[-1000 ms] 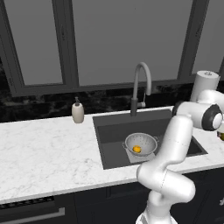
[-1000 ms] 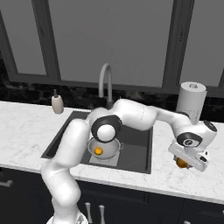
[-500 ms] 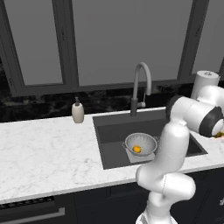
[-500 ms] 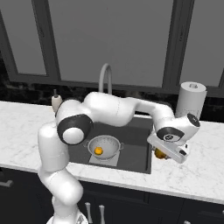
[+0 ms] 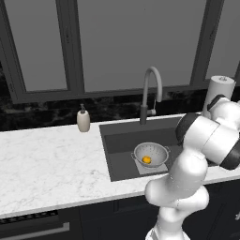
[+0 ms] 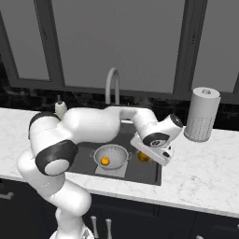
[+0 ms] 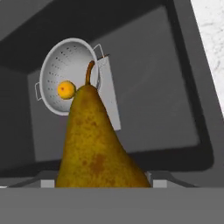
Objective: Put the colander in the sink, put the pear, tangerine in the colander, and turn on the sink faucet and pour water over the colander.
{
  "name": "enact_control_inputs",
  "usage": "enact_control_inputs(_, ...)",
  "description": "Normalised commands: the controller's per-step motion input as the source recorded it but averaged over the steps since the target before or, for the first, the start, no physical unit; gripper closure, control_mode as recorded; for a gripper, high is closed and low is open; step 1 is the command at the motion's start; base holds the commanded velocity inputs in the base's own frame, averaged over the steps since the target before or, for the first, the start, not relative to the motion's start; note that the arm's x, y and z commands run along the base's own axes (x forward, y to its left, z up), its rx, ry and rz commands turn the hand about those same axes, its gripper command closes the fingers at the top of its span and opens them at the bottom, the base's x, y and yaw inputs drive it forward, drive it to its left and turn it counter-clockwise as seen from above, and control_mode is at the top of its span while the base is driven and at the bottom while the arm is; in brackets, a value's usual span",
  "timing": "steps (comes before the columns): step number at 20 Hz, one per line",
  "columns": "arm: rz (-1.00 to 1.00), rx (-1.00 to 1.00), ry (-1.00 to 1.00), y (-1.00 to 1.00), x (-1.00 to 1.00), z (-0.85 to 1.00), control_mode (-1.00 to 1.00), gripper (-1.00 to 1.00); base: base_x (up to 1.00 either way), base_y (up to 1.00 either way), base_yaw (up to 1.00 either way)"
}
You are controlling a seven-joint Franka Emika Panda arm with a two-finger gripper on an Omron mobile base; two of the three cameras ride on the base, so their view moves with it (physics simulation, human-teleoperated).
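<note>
Pear is gripped between the gripper jaws, stem pointing away from the hand; in the hand view its brown-speckled body is seen large and close, and in the right base view it is glimpsed just beyond the hand. The gripper is held above the right part of the sink, near the basin's right wall. Beyond the pear, the colander is seated on the lighter grey square of the sink floor, left of the gripper in the right base view. The tangerine is contained in the colander, resting on its bottom. Behind the sink, the sink faucet is mounted on the marble counter. A soap bottle is placed left of the sink, and a paper-towel roll right of it.
</note>
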Motion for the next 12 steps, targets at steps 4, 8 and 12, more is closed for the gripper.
enact_control_inputs(4,0.05,0.07,-0.03,0.79,0.28,-0.10,-1.00,1.00,0.00,0.00,0.00)
enact_control_inputs(8,0.02,0.07,-0.02,0.59,0.44,-0.28,-1.00,1.00,0.00,0.00,0.00)
enact_control_inputs(12,0.00,0.03,0.00,0.46,0.46,-0.41,-1.00,1.00,0.00,0.00,0.00)
